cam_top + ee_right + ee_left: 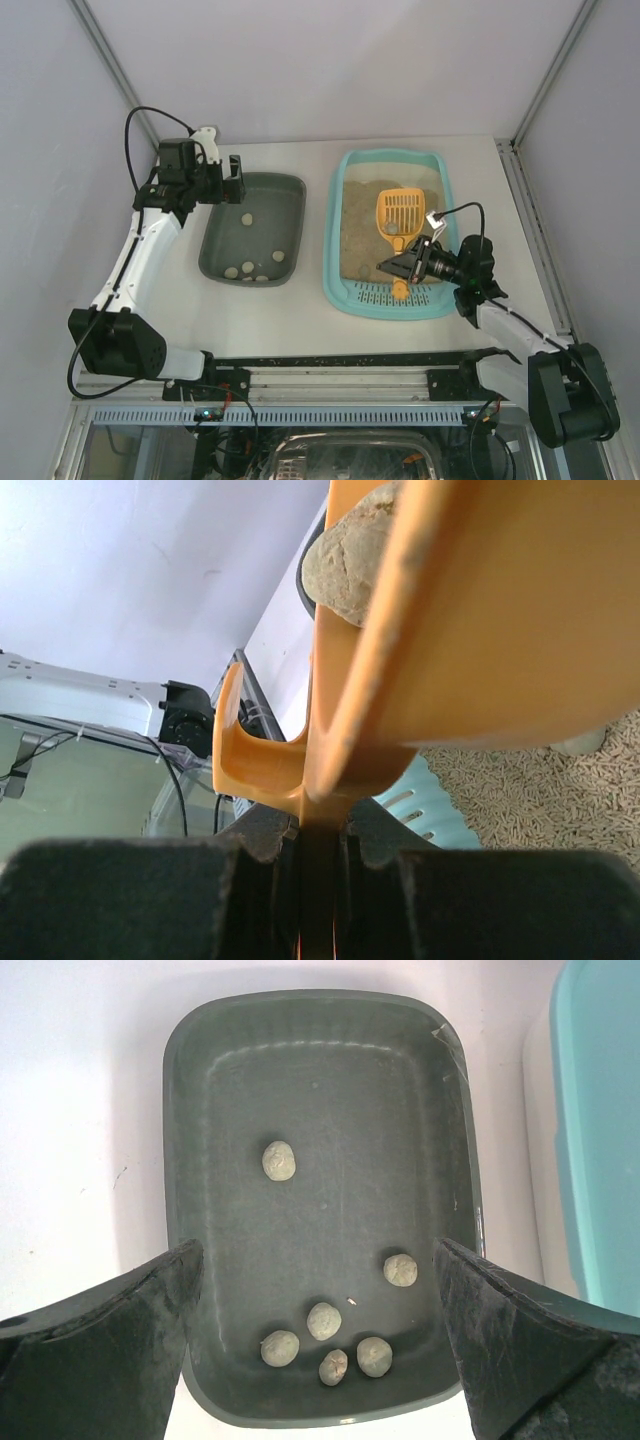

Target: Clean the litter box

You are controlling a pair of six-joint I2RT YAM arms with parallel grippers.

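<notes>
The light-turquoise litter box (pixel 343 190) with beige litter and a slotted grate at its near end sits right of centre. My right gripper (pixel 403 268) is shut on the handle of an orange slotted scoop (pixel 399 214), held over the litter. A grey-beige clump (pixel 352 558) lies in the scoop (pixel 500 630). The litter (pixel 560 790) and the grate (pixel 420 805) show beneath it. My left gripper (pixel 318 1340) is open and empty, hovering over the dark grey-green tray (pixel 190 1110), which holds several clumps (pixel 279 1160).
The dark tray (pixel 290 195) sits left of the litter box, a narrow strip of white table between them. Grey walls and metal frame posts enclose the table. A black rail (pixel 330 365) runs along the near edge.
</notes>
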